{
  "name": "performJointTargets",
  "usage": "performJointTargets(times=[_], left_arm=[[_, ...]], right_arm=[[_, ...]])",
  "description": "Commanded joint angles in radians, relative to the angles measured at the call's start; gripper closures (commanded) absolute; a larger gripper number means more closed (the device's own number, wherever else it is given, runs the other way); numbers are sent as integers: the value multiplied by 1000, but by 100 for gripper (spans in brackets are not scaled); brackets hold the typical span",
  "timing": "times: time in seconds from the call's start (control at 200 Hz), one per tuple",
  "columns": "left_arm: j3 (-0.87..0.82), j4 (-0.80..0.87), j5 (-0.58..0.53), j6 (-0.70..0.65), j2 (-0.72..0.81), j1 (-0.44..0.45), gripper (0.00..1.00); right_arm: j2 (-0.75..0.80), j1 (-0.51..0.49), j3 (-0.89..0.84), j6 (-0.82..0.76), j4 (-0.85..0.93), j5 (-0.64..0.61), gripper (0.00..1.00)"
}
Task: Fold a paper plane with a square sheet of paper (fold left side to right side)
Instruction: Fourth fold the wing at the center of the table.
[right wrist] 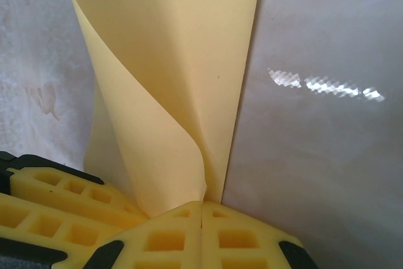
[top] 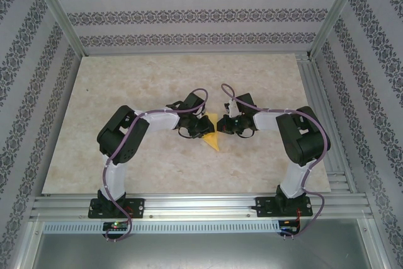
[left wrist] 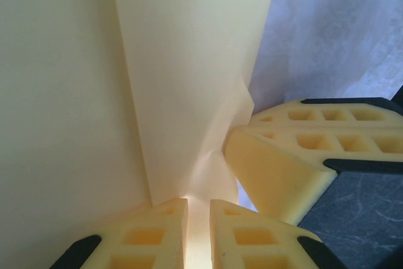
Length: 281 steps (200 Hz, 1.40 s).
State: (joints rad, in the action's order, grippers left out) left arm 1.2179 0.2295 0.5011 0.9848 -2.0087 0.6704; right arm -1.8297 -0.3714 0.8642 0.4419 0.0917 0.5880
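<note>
The square sheet of paper (top: 213, 138) is pale yellow and lies at the table's middle, partly lifted between both grippers. My right gripper (top: 224, 126) is shut on a curled-up edge of the sheet (right wrist: 182, 61), its jaws (right wrist: 201, 205) pressed tight together with the paper running into them. My left gripper (top: 204, 128) has a narrow gap between its fingertips (left wrist: 198, 205), and the paper (left wrist: 189, 61) passes through that gap and rises in front with a crease. The right gripper's fingers (left wrist: 283, 162) sit close to the right of mine. The left gripper's fingers (right wrist: 50, 200) show at lower left.
The beige marbled tabletop (top: 157, 80) stretches around the sheet. Aluminium rails (top: 201, 205) run along the near edge and right side. Patterned walls (top: 189, 17) close in the back and sides.
</note>
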Motion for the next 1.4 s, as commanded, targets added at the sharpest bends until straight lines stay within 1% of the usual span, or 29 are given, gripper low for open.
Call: performJointTargets(times=[0.0, 0.29, 0.43, 0.659, 0.729, 0.779, 0.909, 1.019, 1.239, 1.399], left_arm=[[23, -35, 5, 8, -33, 11, 81], [-15, 3, -26, -4, -62, 32, 82], [-45, 9, -45, 2, -52, 34, 83], [-62, 35, -73, 2, -46, 34, 84], [-67, 35, -74, 4, -44, 34, 84], [-67, 34, -75, 4, -44, 35, 84], [-66, 35, -76, 6, -45, 34, 84], [-69, 30, -81, 9, -47, 34, 84], [-67, 37, -80, 8, -51, 34, 84], [-65, 37, -82, 7, -52, 34, 84]], right_arm=[[-29, -22, -15, -31, 80, -73, 97], [-12, -21, -7, -15, 64, -52, 96], [37, -10, 11, 1, 64, -30, 86], [180, 25, 24, 0, 131, -25, 75], [228, 30, 0, -3, 150, -10, 75], [257, 28, -29, 5, 147, 24, 75], [301, 4, -124, 78, 70, 128, 78], [300, -26, -192, 150, -29, 173, 79], [250, -79, -199, 173, -89, 199, 81], [216, -86, -186, 161, -67, 176, 81]])
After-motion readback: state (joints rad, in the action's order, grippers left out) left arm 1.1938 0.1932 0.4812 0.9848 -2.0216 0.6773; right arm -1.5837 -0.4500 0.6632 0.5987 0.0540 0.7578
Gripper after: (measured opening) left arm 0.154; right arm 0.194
